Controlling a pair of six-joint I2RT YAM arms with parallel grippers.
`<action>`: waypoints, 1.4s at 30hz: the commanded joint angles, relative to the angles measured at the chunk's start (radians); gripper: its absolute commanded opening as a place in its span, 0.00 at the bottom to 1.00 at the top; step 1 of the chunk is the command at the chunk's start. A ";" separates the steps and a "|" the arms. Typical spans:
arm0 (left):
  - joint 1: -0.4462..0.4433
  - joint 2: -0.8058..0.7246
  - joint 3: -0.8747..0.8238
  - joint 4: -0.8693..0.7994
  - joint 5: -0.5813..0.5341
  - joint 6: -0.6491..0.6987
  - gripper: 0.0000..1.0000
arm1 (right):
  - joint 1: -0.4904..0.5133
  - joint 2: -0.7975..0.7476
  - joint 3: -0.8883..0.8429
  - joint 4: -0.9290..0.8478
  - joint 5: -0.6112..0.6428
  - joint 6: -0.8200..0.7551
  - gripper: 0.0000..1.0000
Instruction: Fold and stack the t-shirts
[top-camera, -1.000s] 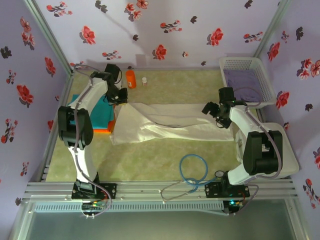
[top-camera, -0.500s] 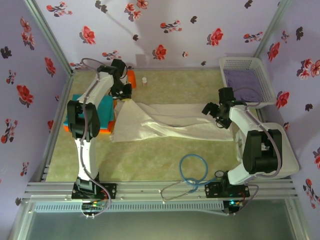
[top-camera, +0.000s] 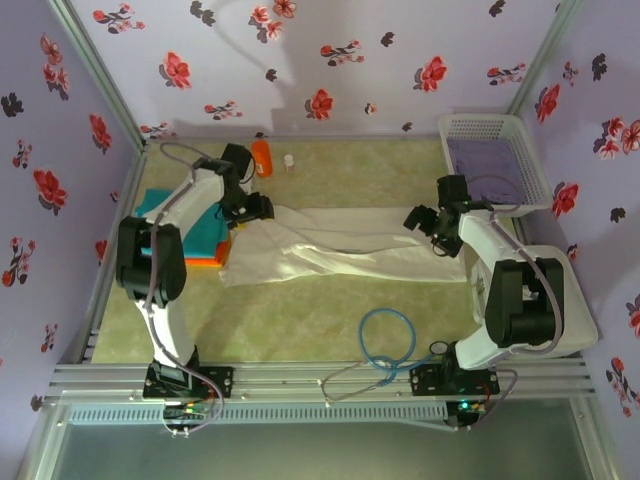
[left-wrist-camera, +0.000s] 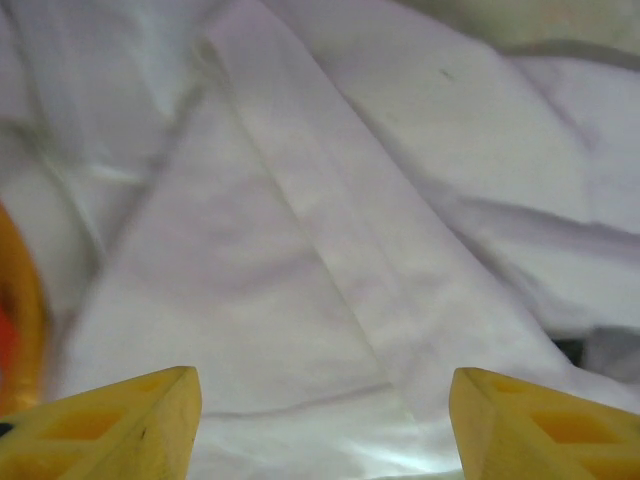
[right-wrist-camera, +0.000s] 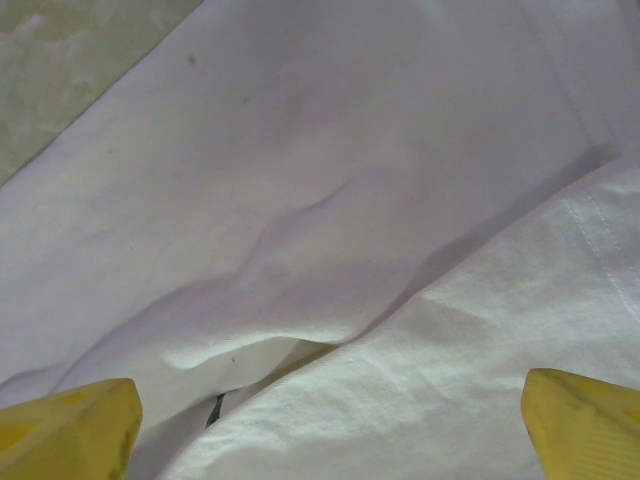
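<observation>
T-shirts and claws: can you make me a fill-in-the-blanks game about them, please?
1. The big t-shirt spread between the arms is ____.
2. The folded shirt lying on the orange shirt is ____.
3. The left claw is ____, not shut.
4. The basket holds a cloth coloured ____.
Missing words: white; teal; open; purple.

The space is enclosed by lavender walls (top-camera: 350, 30) printed with red and dark flowers, across the top and both sides of the frame. A mottled green-beige table surface (top-camera: 300, 315) is seen at centre. Slanted metal posts (top-camera: 95, 65) are set at the upper corners. A ribbed aluminium rail (top-camera: 320, 378) is laid along the bottom. Light is even, shadows soft.
</observation>
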 joint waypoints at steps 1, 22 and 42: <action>-0.039 -0.105 -0.146 0.216 0.086 -0.161 0.67 | -0.006 -0.001 -0.014 -0.016 -0.010 -0.006 0.98; -0.077 -0.061 -0.394 0.601 0.157 -0.399 0.67 | -0.006 -0.023 -0.061 -0.004 -0.009 0.001 0.98; -0.102 0.021 -0.276 0.683 0.166 -0.452 0.64 | -0.006 -0.009 -0.054 -0.009 -0.011 -0.004 0.97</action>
